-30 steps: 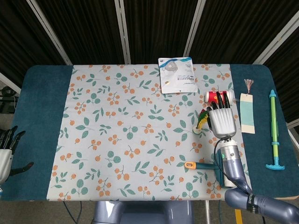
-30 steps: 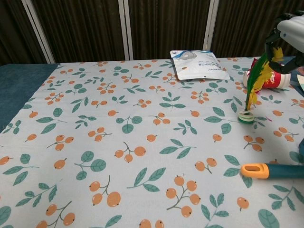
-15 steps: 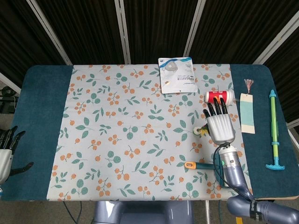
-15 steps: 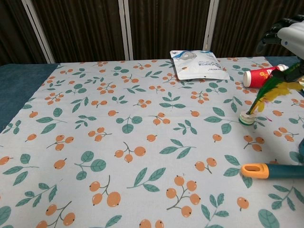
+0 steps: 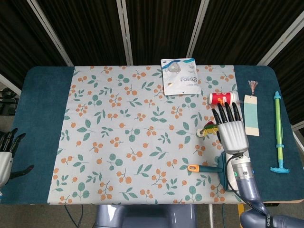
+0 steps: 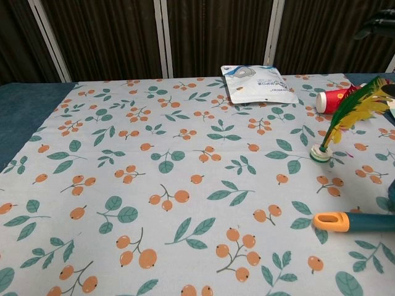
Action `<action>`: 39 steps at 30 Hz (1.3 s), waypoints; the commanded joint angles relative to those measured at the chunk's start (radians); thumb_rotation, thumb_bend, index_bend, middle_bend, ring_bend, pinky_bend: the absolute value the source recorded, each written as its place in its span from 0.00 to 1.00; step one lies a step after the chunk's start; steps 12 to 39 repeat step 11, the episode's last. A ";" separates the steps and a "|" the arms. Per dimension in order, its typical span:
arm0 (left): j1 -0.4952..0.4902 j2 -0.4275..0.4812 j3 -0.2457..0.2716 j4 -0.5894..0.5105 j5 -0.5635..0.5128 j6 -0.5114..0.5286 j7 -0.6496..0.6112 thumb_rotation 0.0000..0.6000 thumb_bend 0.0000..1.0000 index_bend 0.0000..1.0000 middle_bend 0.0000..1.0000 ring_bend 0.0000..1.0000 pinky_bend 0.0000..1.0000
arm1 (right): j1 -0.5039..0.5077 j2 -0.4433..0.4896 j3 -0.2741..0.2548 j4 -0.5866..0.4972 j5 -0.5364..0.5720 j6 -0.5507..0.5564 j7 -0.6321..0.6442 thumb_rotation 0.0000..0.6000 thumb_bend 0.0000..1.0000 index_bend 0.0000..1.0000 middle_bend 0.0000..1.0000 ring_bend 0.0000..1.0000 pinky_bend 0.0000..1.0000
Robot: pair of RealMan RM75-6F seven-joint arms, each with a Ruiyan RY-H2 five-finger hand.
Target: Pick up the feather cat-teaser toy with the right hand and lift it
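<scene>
Feathered toy point(image 6: 347, 117) already let go.
Right hand point(image 5: 232, 127) hovered beside it, fingers spread, empty; next: draw away from feathers.

The right hand point(image 5: 232, 129) hovers over the table point(image 5: 38, 95) near its right side, back upward, fingers point(image 5: 223, 113) spread straight and holding nothing, the forearm running back toward the near edge. The left hand point(image 5: 6, 154) hangs off the table's near-left corner, dark fingers apart, empty.
</scene>
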 commanded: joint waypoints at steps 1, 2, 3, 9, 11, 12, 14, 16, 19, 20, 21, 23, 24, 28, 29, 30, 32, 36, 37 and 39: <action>0.000 0.000 0.000 0.000 0.000 0.000 0.001 0.92 0.15 0.12 0.00 0.00 0.00 | -0.071 0.064 -0.028 0.025 -0.076 0.058 0.205 1.00 0.20 0.13 0.03 0.00 0.00; 0.000 -0.001 0.000 0.000 0.001 0.001 0.002 0.92 0.15 0.12 0.00 0.00 0.00 | -0.093 0.083 -0.039 0.049 -0.098 0.068 0.292 1.00 0.18 0.12 0.01 0.00 0.00; 0.000 -0.001 0.000 0.000 0.001 0.001 0.002 0.92 0.15 0.12 0.00 0.00 0.00 | -0.106 0.095 -0.046 0.067 -0.111 0.072 0.352 1.00 0.16 0.10 0.00 0.00 0.00; 0.000 -0.002 -0.001 0.000 -0.002 0.001 0.004 0.92 0.15 0.12 0.00 0.00 0.00 | -0.173 0.148 -0.106 0.152 -0.145 0.049 0.585 1.00 0.08 0.01 0.00 0.00 0.00; 0.000 -0.002 -0.001 0.000 -0.001 0.001 0.003 0.92 0.15 0.12 0.00 0.00 0.00 | -0.187 0.146 -0.118 0.192 -0.159 0.052 0.611 1.00 0.08 0.00 0.00 0.00 0.00; 0.000 -0.002 -0.001 0.000 -0.001 0.001 0.003 0.92 0.15 0.12 0.00 0.00 0.00 | -0.187 0.146 -0.118 0.192 -0.159 0.052 0.611 1.00 0.08 0.00 0.00 0.00 0.00; 0.000 -0.002 -0.001 0.000 -0.001 0.001 0.003 0.92 0.15 0.12 0.00 0.00 0.00 | -0.187 0.146 -0.118 0.192 -0.159 0.052 0.611 1.00 0.08 0.00 0.00 0.00 0.00; 0.000 -0.002 -0.001 0.000 -0.001 0.001 0.003 0.92 0.15 0.12 0.00 0.00 0.00 | -0.187 0.146 -0.118 0.192 -0.159 0.052 0.611 1.00 0.08 0.00 0.00 0.00 0.00; 0.000 -0.002 -0.001 0.000 -0.001 0.001 0.003 0.92 0.15 0.12 0.00 0.00 0.00 | -0.187 0.146 -0.118 0.192 -0.159 0.052 0.611 1.00 0.08 0.00 0.00 0.00 0.00; 0.000 -0.002 -0.001 0.000 -0.001 0.001 0.003 0.92 0.15 0.12 0.00 0.00 0.00 | -0.187 0.146 -0.118 0.192 -0.159 0.052 0.611 1.00 0.08 0.00 0.00 0.00 0.00; 0.000 -0.002 -0.001 0.000 -0.001 0.001 0.003 0.92 0.15 0.12 0.00 0.00 0.00 | -0.187 0.146 -0.118 0.192 -0.159 0.052 0.611 1.00 0.08 0.00 0.00 0.00 0.00; 0.000 -0.002 -0.001 0.000 -0.001 0.001 0.003 0.92 0.15 0.12 0.00 0.00 0.00 | -0.187 0.146 -0.118 0.192 -0.159 0.052 0.611 1.00 0.08 0.00 0.00 0.00 0.00; 0.000 -0.002 -0.001 0.000 -0.001 0.001 0.003 0.92 0.15 0.12 0.00 0.00 0.00 | -0.187 0.146 -0.118 0.192 -0.159 0.052 0.611 1.00 0.08 0.00 0.00 0.00 0.00; 0.000 -0.002 -0.001 0.000 -0.001 0.001 0.003 0.92 0.15 0.12 0.00 0.00 0.00 | -0.187 0.146 -0.118 0.192 -0.159 0.052 0.611 1.00 0.08 0.00 0.00 0.00 0.00; 0.000 -0.002 -0.001 0.000 -0.001 0.001 0.003 0.92 0.15 0.12 0.00 0.00 0.00 | -0.187 0.146 -0.118 0.192 -0.159 0.052 0.611 1.00 0.08 0.00 0.00 0.00 0.00; 0.000 -0.002 -0.001 0.000 -0.001 0.001 0.003 0.92 0.15 0.12 0.00 0.00 0.00 | -0.187 0.146 -0.118 0.192 -0.159 0.052 0.611 1.00 0.08 0.00 0.00 0.00 0.00; 0.000 -0.002 -0.001 0.000 -0.001 0.001 0.003 0.92 0.15 0.12 0.00 0.00 0.00 | -0.187 0.146 -0.118 0.192 -0.159 0.052 0.611 1.00 0.08 0.00 0.00 0.00 0.00; 0.000 -0.002 -0.001 0.000 -0.001 0.001 0.003 0.92 0.15 0.12 0.00 0.00 0.00 | -0.187 0.146 -0.118 0.192 -0.159 0.052 0.611 1.00 0.08 0.00 0.00 0.00 0.00; 0.000 -0.002 -0.001 0.000 -0.001 0.001 0.003 0.92 0.15 0.12 0.00 0.00 0.00 | -0.187 0.146 -0.118 0.192 -0.159 0.052 0.611 1.00 0.08 0.00 0.00 0.00 0.00; 0.000 -0.002 -0.001 0.000 -0.001 0.001 0.003 0.92 0.15 0.12 0.00 0.00 0.00 | -0.187 0.146 -0.118 0.192 -0.159 0.052 0.611 1.00 0.08 0.00 0.00 0.00 0.00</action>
